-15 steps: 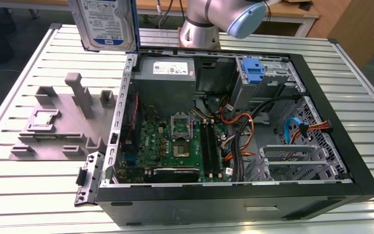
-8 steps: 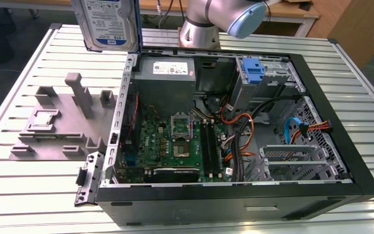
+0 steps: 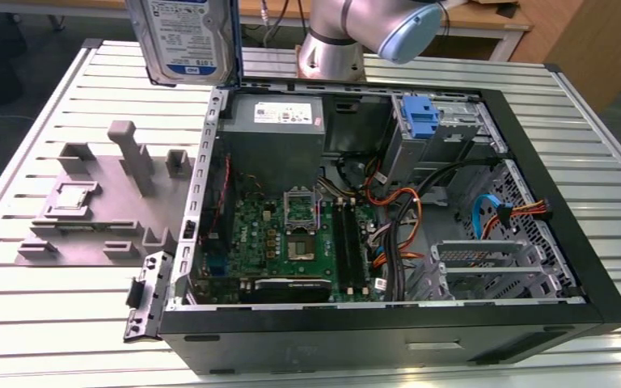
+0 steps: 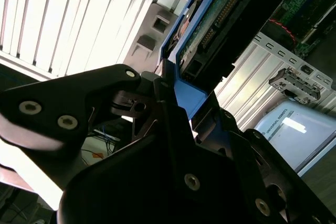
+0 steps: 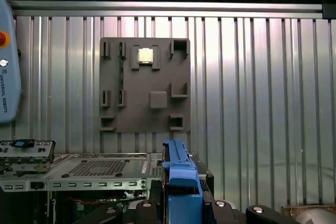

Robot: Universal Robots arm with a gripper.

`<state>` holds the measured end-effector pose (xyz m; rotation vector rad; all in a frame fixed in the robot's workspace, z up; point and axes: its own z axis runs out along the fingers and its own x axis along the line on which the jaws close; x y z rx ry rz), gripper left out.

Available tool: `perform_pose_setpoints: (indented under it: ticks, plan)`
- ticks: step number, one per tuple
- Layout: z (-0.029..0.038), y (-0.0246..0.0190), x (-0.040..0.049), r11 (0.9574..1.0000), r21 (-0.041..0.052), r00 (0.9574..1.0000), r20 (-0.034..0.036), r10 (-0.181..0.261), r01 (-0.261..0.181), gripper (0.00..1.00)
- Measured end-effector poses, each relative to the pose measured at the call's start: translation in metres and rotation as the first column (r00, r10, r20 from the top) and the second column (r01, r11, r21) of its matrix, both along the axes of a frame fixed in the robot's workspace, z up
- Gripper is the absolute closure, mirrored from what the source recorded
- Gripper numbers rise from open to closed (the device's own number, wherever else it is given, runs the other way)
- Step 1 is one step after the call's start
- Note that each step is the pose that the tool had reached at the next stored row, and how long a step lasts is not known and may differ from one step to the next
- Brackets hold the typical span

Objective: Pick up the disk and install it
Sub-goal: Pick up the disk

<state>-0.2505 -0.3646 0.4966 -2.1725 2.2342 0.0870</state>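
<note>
- Exterior view: the disk (image 3: pixel 184 36) hangs upright in the air with its label face to the camera. It is above the tabletop (image 3: pixel 30 323), just over the far corner of the open computer case (image 3: pixel 375 339) on the exterior view's left. The robot arm (image 3: pixel 375 28) is beside it, and a grey fixture plate (image 3: pixel 84 226) lies below.
- Second wrist view: the black fingers (image 4: pixel 89 93) are clamped on the disk (image 4: pixel 218 11) at its blue side rail (image 4: pixel 191 95). The green circuit board on the underside is bare.
- First wrist view: the disk (image 5: pixel 181 177) shows edge-on with the fingers (image 5: pixel 223 208) pressed on either side. The case (image 5: pixel 79 169) and fixture plate (image 5: pixel 144 85) are underneath.
- Handling call: it looks rigid and dense, with a smooth, probably slippery label face. The exposed board would take knocks badly, so the edges and rails are the sensible hold, which is what this grip uses.
</note>
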Motion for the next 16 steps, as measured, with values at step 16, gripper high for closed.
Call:
perform_pose_setpoints:
  ticks: [16]
  plan:
    - [0.0000, 0.0000, 0.0134, 1.0000, 0.0000, 1.0000, 0.0000, 0.000, 0.000, 0.64]
